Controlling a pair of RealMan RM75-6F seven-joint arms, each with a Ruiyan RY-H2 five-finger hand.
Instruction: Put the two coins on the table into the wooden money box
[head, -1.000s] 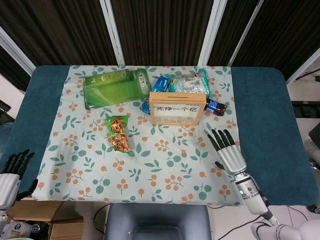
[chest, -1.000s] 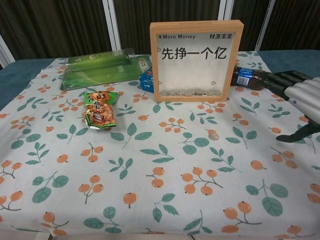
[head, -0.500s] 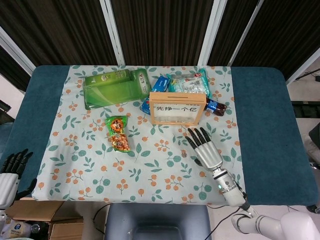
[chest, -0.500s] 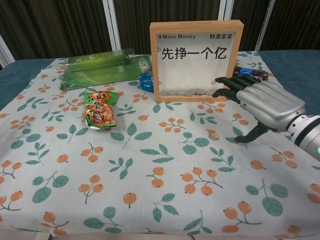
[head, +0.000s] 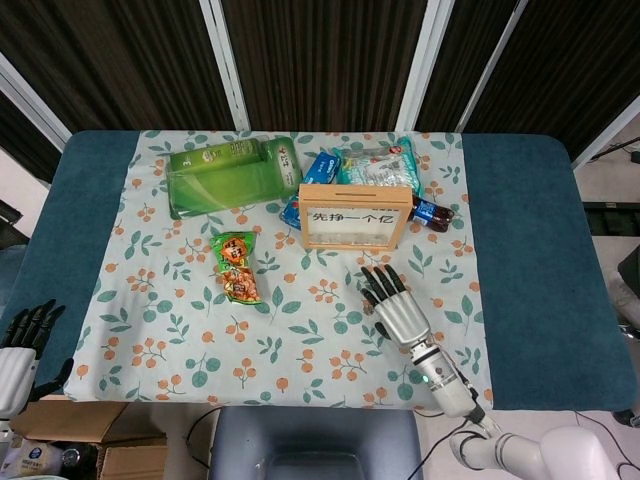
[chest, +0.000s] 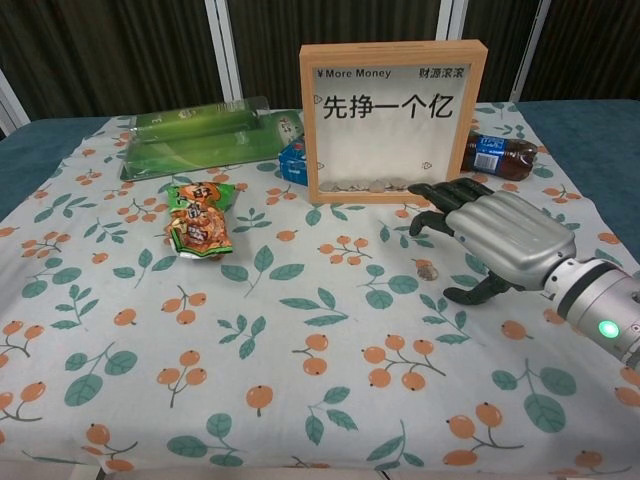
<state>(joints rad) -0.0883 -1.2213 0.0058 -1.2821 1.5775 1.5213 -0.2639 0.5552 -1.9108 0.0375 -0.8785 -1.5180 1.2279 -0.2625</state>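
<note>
the right hand (chest: 497, 237) hovers at centre right of the chest view, fingers spread, holding nothing, just beside a coin (chest: 427, 269). the left hand (head: 22, 340) sits at the lower left edge of the head view, fingers apart and empty.

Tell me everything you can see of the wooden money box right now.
The money box is a light wooden frame with a clear front pane printed "More Money" above black Chinese characters. It stands upright on the floral cloth, a few coins lying inside along the bottom. A slot shows in its top edge in the head view. The right hand hovers in front, not touching.
</note>
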